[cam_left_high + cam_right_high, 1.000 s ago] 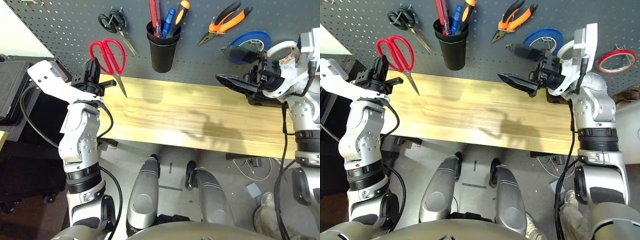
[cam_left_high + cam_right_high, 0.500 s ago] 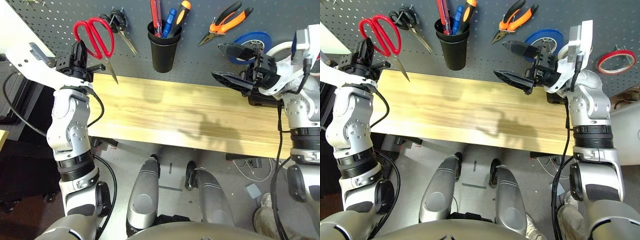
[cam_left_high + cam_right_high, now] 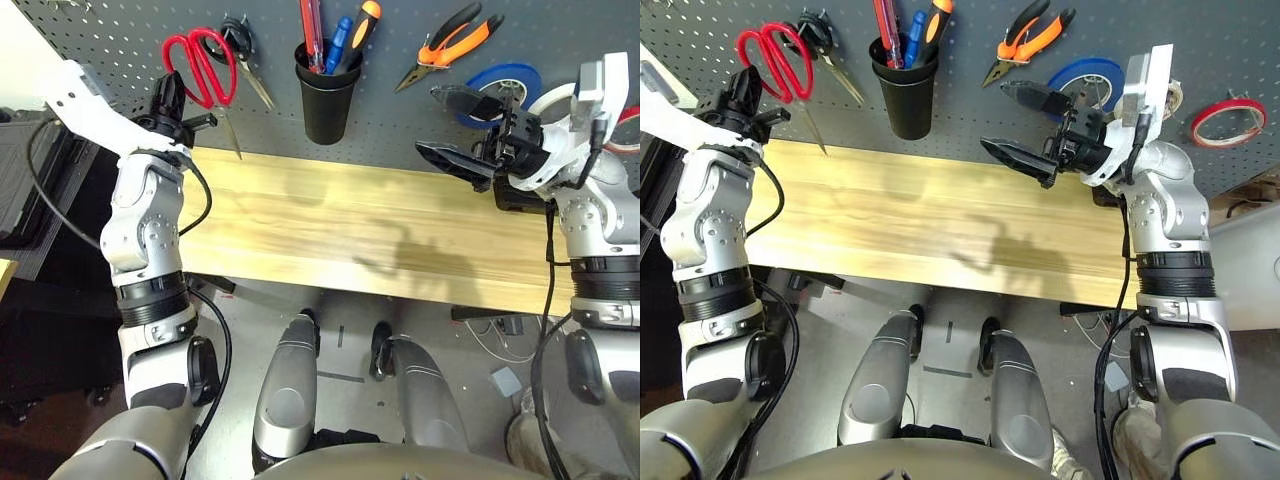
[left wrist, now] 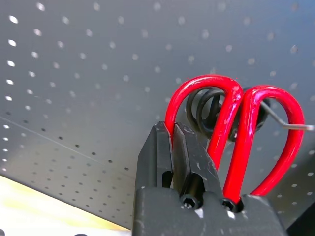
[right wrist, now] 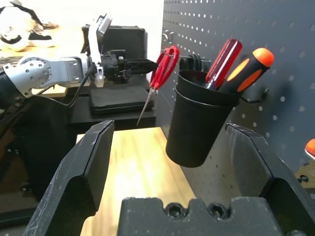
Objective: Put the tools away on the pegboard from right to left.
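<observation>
My left gripper [image 3: 178, 98] is shut on the red-handled scissors [image 3: 201, 62]. It holds them up against the pegboard [image 3: 110, 40], with the red loops overlapping the black-handled scissors [image 4: 205, 105] hanging there and the blades pointing down. The slim red-handled screwdriver [image 3: 310, 28] stands in the black cup [image 3: 326, 98]. The orange-and-black pliers [image 3: 455, 40] hang to the right of the cup. The thin red tape ring [image 3: 1225, 120] hangs at the far right. My right gripper [image 3: 455, 130] is open and empty, hovering over the table's right end.
The wooden table [image 3: 350, 235] runs below the pegboard. A blue tape roll [image 3: 505, 82] and a white one [image 3: 560, 98] hang behind my right gripper. A blue and an orange-black screwdriver [image 5: 248, 66] share the cup. A black case [image 3: 20, 170] sits off the table's left end.
My left gripper rose slightly with the red scissors, then moved right to the black scissors' hook. My right gripper drifted slightly left, still open.
</observation>
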### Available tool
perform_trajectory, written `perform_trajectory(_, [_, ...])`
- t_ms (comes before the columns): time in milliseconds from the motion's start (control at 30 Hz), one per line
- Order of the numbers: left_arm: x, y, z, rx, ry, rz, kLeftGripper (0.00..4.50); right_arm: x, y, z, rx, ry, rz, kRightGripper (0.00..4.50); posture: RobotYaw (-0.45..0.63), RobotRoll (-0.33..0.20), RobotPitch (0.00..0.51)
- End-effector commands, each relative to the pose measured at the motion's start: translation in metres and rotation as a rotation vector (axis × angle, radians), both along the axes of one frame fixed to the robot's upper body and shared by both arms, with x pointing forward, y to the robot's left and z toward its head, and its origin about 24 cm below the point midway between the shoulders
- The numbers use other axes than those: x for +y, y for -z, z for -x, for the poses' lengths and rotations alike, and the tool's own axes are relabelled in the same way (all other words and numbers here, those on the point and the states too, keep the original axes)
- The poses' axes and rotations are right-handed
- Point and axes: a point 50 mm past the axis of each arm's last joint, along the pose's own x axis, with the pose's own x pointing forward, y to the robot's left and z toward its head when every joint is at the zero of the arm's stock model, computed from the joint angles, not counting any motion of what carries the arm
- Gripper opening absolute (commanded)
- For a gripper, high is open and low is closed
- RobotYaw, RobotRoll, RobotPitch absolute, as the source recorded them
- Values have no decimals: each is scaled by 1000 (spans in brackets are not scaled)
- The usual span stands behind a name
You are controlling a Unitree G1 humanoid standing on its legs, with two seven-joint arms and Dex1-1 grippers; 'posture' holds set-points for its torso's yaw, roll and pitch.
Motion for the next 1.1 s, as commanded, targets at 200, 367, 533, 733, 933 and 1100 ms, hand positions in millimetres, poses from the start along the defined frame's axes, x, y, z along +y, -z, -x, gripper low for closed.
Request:
perform_trajectory(200, [-6, 7, -21, 67, 58, -110, 42, 5, 14, -3, -1, 35, 16, 4500, 300, 0, 247])
perform_trajectory(367, [-8, 20, -26, 124, 80, -163, 687, 9, 21, -3, -5, 51, 13, 4500, 299, 0, 251])
perform_trajectory(533, [-6, 40, -20, 175, 86, -199, 2367, 13, 29, -7, -4, 99, 3, 4500, 300, 0, 255])
perform_trajectory(733, [-1, 65, -6, 244, 85, -223, 4463, 14, 45, -9, 45, 172, -6, 4500, 309, 0, 261])
perform_trajectory(933, [8, 91, 16, 289, 74, -233, 4463, 11, 69, -12, 126, 328, -27, 4500, 312, 0, 262])
perform_trajectory(1100, [17, 108, 29, 311, 43, -225, 4463, 6, 90, -14, 187, 508, -66, 4500, 322, 0, 263])
